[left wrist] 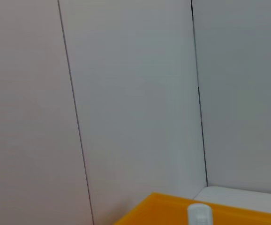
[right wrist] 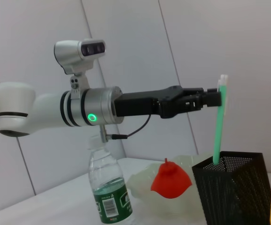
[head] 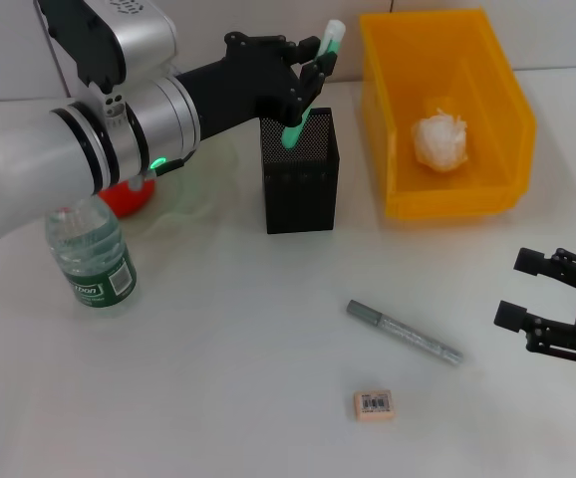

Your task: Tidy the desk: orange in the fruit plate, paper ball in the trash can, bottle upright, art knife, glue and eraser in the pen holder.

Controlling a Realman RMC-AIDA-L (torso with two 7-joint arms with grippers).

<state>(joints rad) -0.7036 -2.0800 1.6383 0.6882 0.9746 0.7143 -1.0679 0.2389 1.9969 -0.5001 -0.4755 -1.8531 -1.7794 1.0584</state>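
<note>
Glue stick is going into pen holder: left hand grips its top, tip already inside. Next: let go, w/ stick dropping straight. Right hand open, idle near art knife & eraser on bench.

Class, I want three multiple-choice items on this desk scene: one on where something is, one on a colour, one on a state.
1. Where is the paper ball?
A. in the yellow bin
B. in the pen holder
C. beside the eraser

2. What colour is the stick held by the left gripper?
A. red
B. green
C. blue

3. How does the bottle stand?
A. on its side
B. upside down
C. upright

Answers:
1 A: the white crumpled ball lies inside the bin.
2 B: the glue stick is green with a white cap, its lower end in the black mesh pen holder.
3 C: its cap points up, its base is on the table.
</note>
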